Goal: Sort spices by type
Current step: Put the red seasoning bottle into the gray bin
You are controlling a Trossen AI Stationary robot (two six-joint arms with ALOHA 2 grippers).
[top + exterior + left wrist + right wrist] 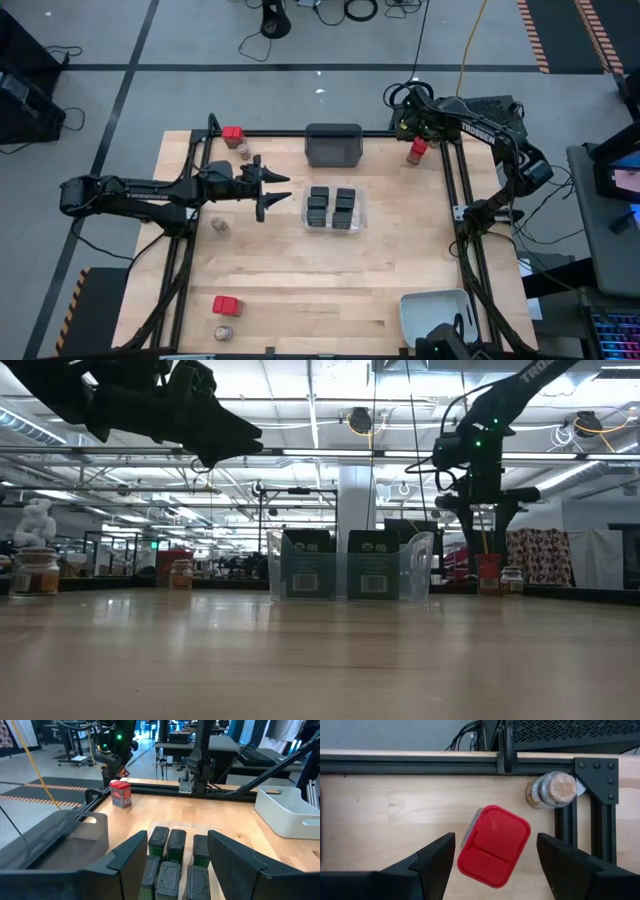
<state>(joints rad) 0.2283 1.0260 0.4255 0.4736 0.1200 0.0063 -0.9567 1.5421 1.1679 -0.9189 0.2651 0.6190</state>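
From above, the red-topped spice (417, 150) shows beneath the right claw; the pale tray (437, 313) runs off the edge; jar (181, 573) contents too distant to tell.

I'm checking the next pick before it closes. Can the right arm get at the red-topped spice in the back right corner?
Probably yes. The right end effector hangs open right over the red-topped spice, fingers either side of its lid. The round jar stands apart beside the frame rail, clear of the fingers.
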